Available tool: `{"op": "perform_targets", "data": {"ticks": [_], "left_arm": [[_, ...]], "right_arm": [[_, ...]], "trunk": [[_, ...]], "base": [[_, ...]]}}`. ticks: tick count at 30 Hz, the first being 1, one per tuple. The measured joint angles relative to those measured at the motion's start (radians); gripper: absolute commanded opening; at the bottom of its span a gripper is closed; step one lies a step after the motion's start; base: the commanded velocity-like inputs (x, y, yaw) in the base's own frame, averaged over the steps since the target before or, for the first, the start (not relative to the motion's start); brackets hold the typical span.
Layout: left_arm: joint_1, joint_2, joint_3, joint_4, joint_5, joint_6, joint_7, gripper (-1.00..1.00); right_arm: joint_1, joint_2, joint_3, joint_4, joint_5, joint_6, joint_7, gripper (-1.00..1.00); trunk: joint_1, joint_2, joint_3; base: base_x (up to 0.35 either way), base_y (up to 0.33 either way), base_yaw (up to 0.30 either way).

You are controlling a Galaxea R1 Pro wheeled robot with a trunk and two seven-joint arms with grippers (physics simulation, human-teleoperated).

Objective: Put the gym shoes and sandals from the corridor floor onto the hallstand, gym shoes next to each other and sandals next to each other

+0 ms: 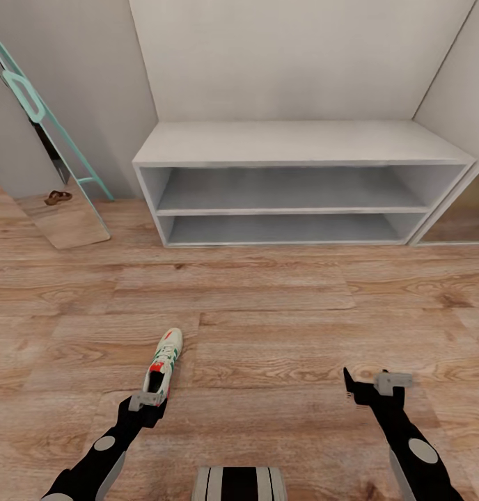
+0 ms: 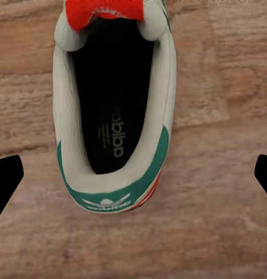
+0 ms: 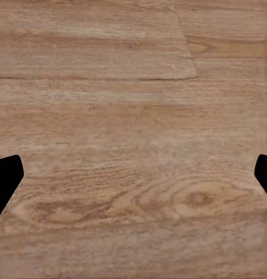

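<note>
We have one cream-white gym shoe with green side stripes and a red-orange tongue patch (image 1: 163,365) lying on the light brown wood-plank corridor floor (image 1: 281,334), near-left in the scene, toe pointing away toward the wide light-grey hallstand with two shelves (image 1: 302,142) at the far wall. The left gripper (image 2: 133,174) hangs right over the shoe's heel end, fingers spread wide either side of the collar and touching nothing yet; the dark insole and green heel tab sit between the fingertips in the wrist view. The right gripper (image 3: 133,174) hovers over bare floor near-right, fingers apart, holding nothing. A small brown leather sandal (image 1: 58,197) shows far-left in the tall leaning mirror with a mint-green frame (image 1: 48,174), so that is likely a reflection. Handling call: the sneaker should be light, the upper soft and compressible, the sole stiff, with nothing fragile. We judge the best hold is across the padded heel collar, pinching both side walls low near the sole so the upper does not fold and slip. Expect the toe to droop when lifted. All hallstand shelves we can see look bare, so placement is open.
</note>
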Motion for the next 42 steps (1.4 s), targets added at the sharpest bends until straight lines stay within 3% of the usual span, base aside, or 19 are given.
{"op": "perform_targets", "data": {"ticks": [4,10,13,32,42], "left_arm": [[0.000,0.000,0.000,-0.002,0.000,0.000,0.000,1.00],[0.000,0.000,0.000,-0.002,0.000,-0.001,0.000,1.00],[0.000,0.001,0.000,-0.003,0.000,-0.001,0.000,1.00],[-0.001,0.001,0.001,-0.001,0.001,-0.001,0.002,1.00],[0.000,0.001,0.001,-0.001,0.001,-0.002,0.002,1.00]], "right_arm": [[-0.025,0.000,0.001,-0.109,0.000,0.108,-0.001,1.00],[-0.077,-0.001,0.000,-0.158,-0.001,0.210,0.000,1.00],[-0.083,0.000,0.000,-0.159,0.000,0.220,0.001,1.00],[-0.090,0.009,0.005,-0.154,-0.001,0.232,0.001,1.00],[-0.090,0.010,0.006,-0.152,-0.002,0.232,0.002,1.00]], "trunk": [[0.000,0.000,0.000],[0.000,0.000,0.000],[0.000,0.000,0.000],[0.009,-0.004,-0.073],[0.009,-0.004,-0.074]], "base": [[0.000,0.000,0.000],[0.000,0.000,0.000],[0.000,0.000,0.000],[0.000,0.000,0.000],[0.000,0.000,0.000]]}}
